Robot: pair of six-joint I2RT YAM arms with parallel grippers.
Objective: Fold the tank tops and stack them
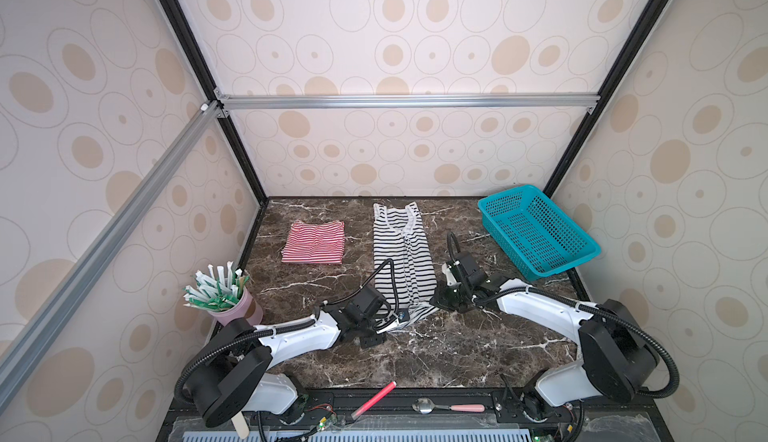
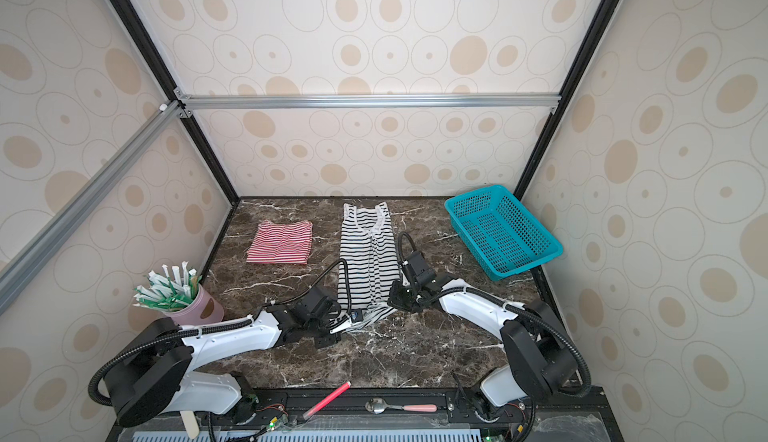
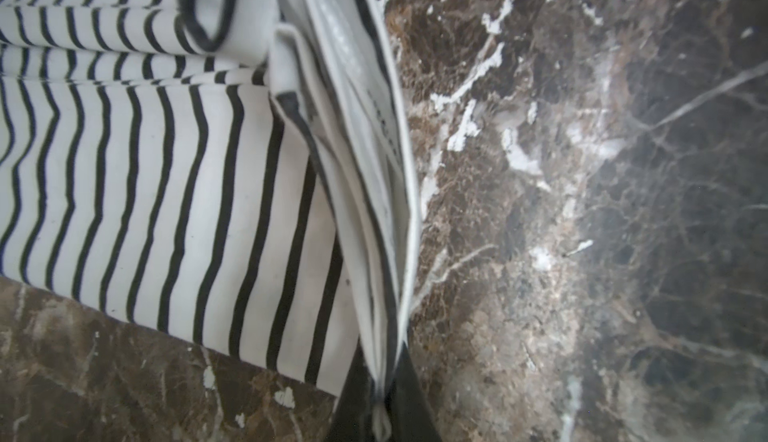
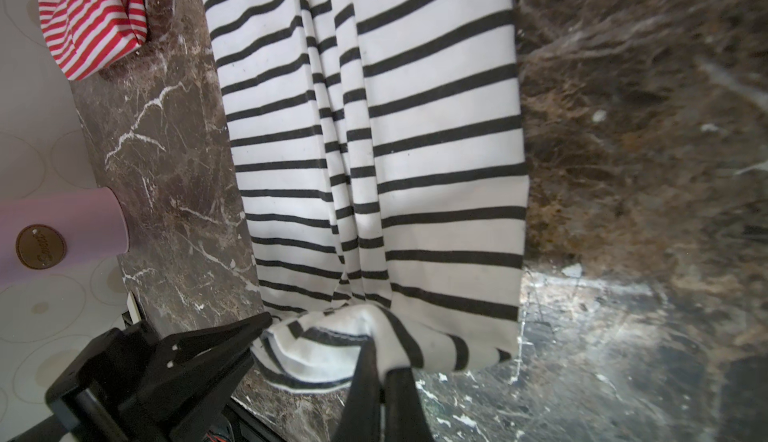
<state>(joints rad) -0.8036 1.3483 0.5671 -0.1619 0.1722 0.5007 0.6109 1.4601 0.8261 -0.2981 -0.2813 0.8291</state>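
I had both hands down at the near hem of the black-and-white top (image 1: 401, 253). It lay lengthwise in the middle of the surface (image 1: 457, 357), neckline toward the back wall, and looked narrowed, with its sides folded in. My left hand (image 1: 392, 324) was closed on the hem's left corner, and its wrist view showed cloth pinched between the fingers (image 3: 353, 411). My right hand (image 1: 436, 300) was clamped on the right corner, with the hem bunched at its tips. Gripping both corners made sense to me: I judged the next move to be carrying the hem up toward the neckline to halve the length, and two grips would keep that edge straight. The red-and-white top (image 1: 313, 242) sat folded into a small square at the left rear, well apart from the other. I took it for the base of the stack.

The surface was dark brown marble pattern with white veins. A teal basket (image 1: 540, 232) stood at the right rear, and a pink cup (image 1: 239, 313) of wrapped sticks stood at the left edge. A spoon (image 1: 440, 407) and a red stick (image 1: 374, 398) lay on the front rail. The walls (image 1: 415, 45) around the booth were cream with tan ovals, framed in aluminium bars
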